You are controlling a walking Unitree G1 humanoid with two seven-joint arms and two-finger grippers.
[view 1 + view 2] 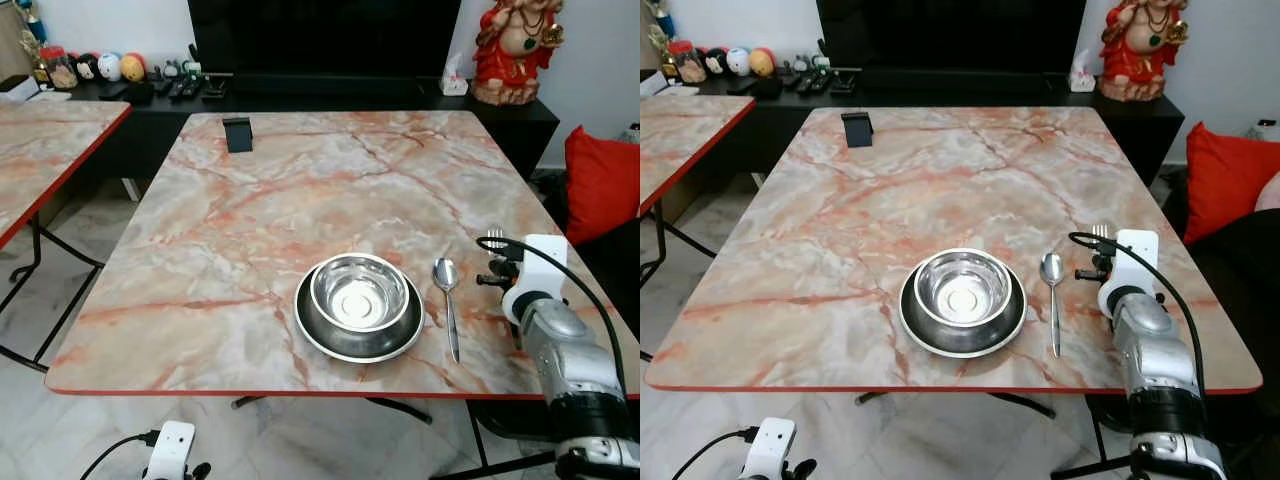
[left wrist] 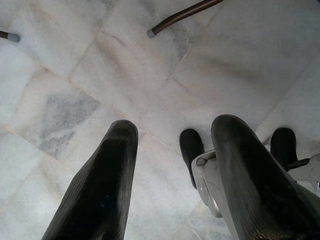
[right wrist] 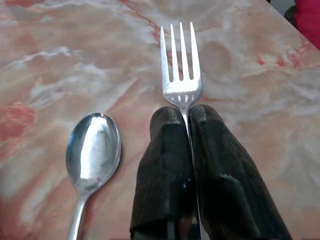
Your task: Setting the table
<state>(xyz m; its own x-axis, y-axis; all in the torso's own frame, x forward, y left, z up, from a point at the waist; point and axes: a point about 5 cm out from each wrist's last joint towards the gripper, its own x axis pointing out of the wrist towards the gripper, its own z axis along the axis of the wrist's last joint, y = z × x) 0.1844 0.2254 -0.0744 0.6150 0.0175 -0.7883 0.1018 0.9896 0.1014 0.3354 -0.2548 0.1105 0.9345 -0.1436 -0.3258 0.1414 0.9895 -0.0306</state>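
A shiny silver four-tined fork (image 3: 181,75) is pinched by its neck between the two black fingers of the right gripper (image 3: 187,122), which are closed tight on it, and is held over the pink-and-grey marble-patterned table (image 1: 300,200) near its right edge. In the right wrist view the tines point away from the robot, and the fork lies just beside a polished steel spoon (image 1: 447,290), roughly parallel to it. The spoon rests flat on the table, just right of a round steel bowl (image 1: 359,292) nested in a dark-rimmed steel plate (image 1: 320,335).

The fork is still clear of the surface. If it is released from above the table, it could bounce or roll and end up skewed or knocking the spoon. If the fingers drag on it while opening, it could be pulled out of line.

The left gripper (image 2: 170,175) hangs idle above the white tiled floor (image 2: 100,60), its fingers spread apart and holding nothing.
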